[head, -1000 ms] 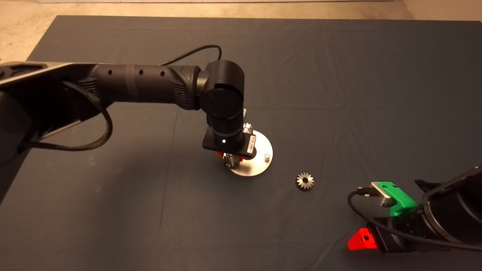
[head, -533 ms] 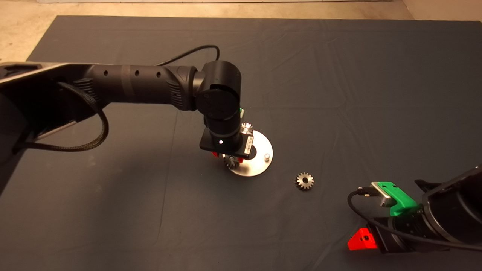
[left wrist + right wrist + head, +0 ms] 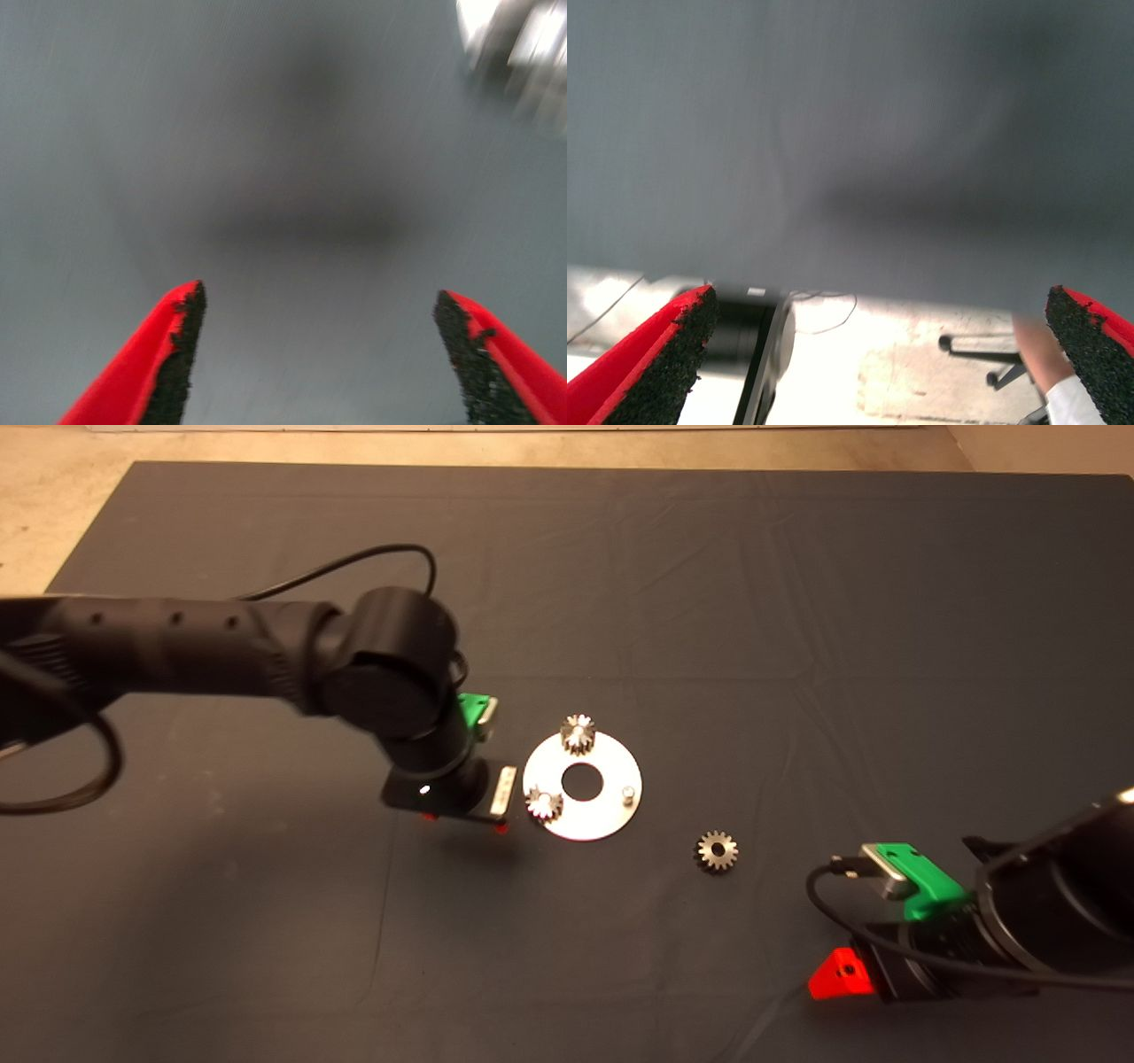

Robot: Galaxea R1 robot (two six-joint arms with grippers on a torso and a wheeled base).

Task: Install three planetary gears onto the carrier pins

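The left gripper [image 3: 462, 821] is withdrawing from the flat shiny silver ring-shaped disc [image 3: 592, 824]: a second ago it was standing directly over the disc's near-left pin, and it is now hanging over bare dark mat [image 3: 266, 921] just beside the disc's left edge. Its red fingers [image 3: 164, 363] are standing wide apart and holding nothing.

The small silvery-grey spur gear [image 3: 543, 804] that was beneath it is now sitting uncovered on that pin. A second identical gear [image 3: 578, 733] is sitting on the far pin. The remaining short silver stud [image 3: 627, 792], at the disc's right side, is standing bare.

The third gear [image 3: 717, 851] is lying flat on the mat, apart from the disc on its right.

The right gripper [image 3: 837, 974] is waiting at the lower right edge, fingers spread wide and empty.

Judgement: two of three installations are complete; the loose gear, lying nearer the right arm, is the next pick.
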